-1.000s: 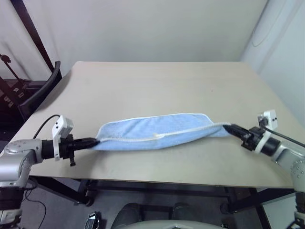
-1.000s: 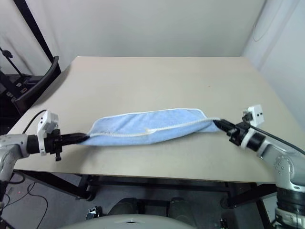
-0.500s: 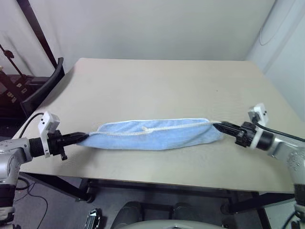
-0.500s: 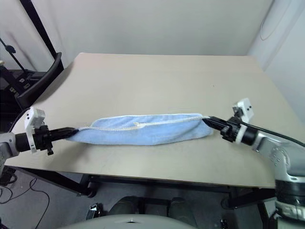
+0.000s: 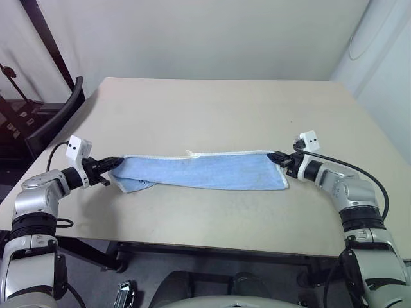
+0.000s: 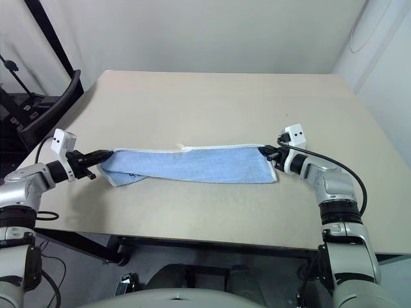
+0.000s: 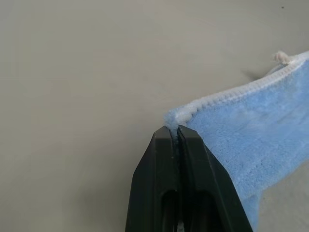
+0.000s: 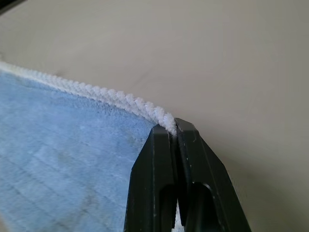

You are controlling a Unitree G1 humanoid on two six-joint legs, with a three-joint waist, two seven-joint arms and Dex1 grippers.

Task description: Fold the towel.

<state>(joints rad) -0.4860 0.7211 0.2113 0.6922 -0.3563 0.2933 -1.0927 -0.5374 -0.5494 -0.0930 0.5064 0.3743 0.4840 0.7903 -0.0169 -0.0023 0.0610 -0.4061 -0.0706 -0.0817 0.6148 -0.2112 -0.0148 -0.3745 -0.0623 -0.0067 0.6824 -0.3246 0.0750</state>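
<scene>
Two robot arms are reaching forward over a plain beige table point(image 5: 212, 109), one from each side, and between them they are holding a small light blue towel point(image 5: 205, 172) stretched out in a long band.

The left arm is coming in from the table's left edge, bent at the elbow, with its forearm angled inward. The left gripper point(image 5: 116, 163) is pointing toward the middle of the table and slightly downward. Its two black fingers are pressed tightly together, pinching the towel's left corner right at the white edging. In the left wrist view the fingers point(image 7: 193, 179) are forming a narrow wedge with only a thin seam between them.

The right arm is mirroring this pose from the right side, elbow bent, forearm angled inward. The right gripper point(image 5: 279, 157) is also clamped fully closed, gripping the towel's right corner on the white stitched edge point(image 8: 111, 96). A small white camera block is sitting on top of each wrist, and a black cable is looping along the right forearm.

The towel is lying near the front half of the table, its upper edge pulled nearly straight between the two grippers. The cloth is soft, fuzzy terry with a rope-like white border. A small white loop tag point(image 5: 189, 153) is sticking up from the upper edge. Near the left gripper the fabric is bunching and folding under itself. The tabletop is smooth and matte.
</scene>
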